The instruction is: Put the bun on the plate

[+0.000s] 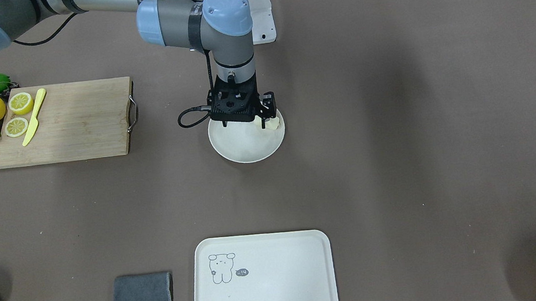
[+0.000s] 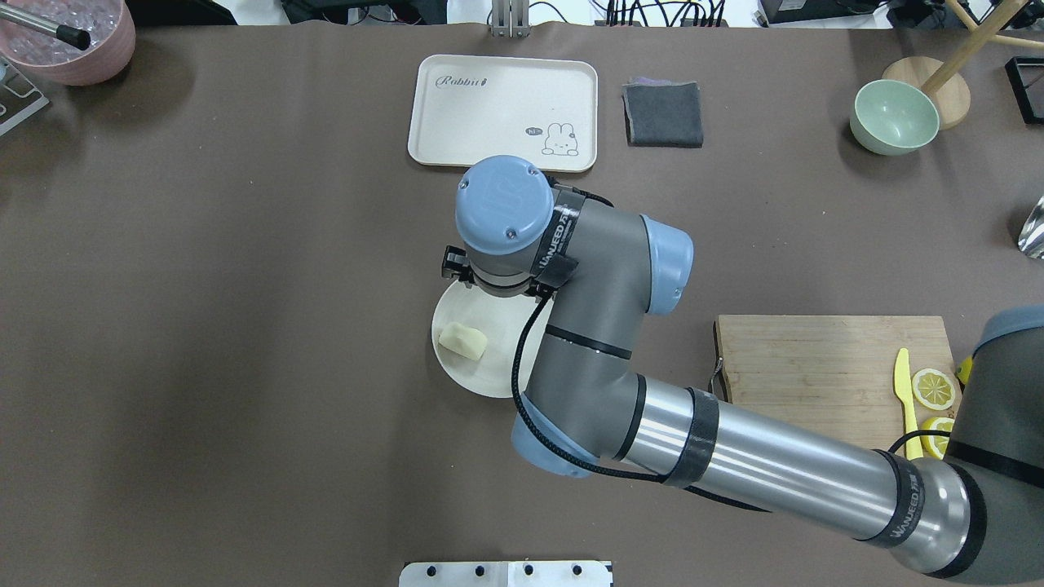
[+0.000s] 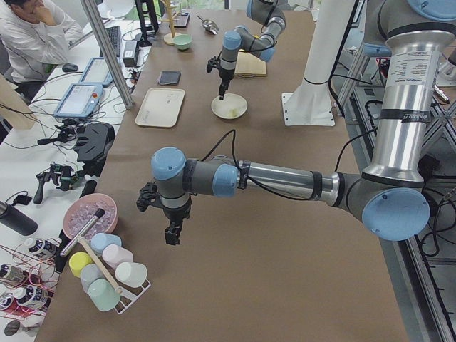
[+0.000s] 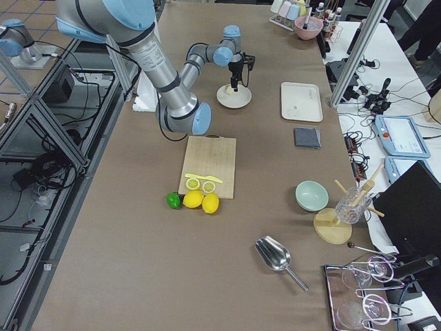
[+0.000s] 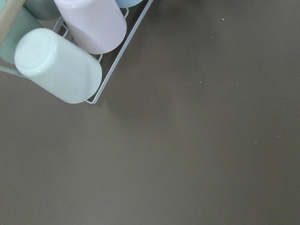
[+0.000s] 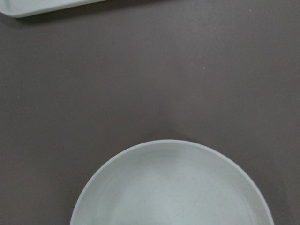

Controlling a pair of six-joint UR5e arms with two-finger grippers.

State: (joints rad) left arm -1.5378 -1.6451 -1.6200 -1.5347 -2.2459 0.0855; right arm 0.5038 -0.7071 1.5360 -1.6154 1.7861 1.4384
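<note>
The bun [image 2: 463,340] is lying on the plate [image 2: 477,375], toward the side on the robot's left. The right gripper [image 1: 244,123] is hanging above the plate with its jaws spread apart and holding nothing, both fingertips well above the bun. Far down the table [image 3: 271,285], the left gripper [image 3: 172,235] is hovering near a rack of cups [image 3: 107,274]. I cannot tell how its jaws are standing.
</note>
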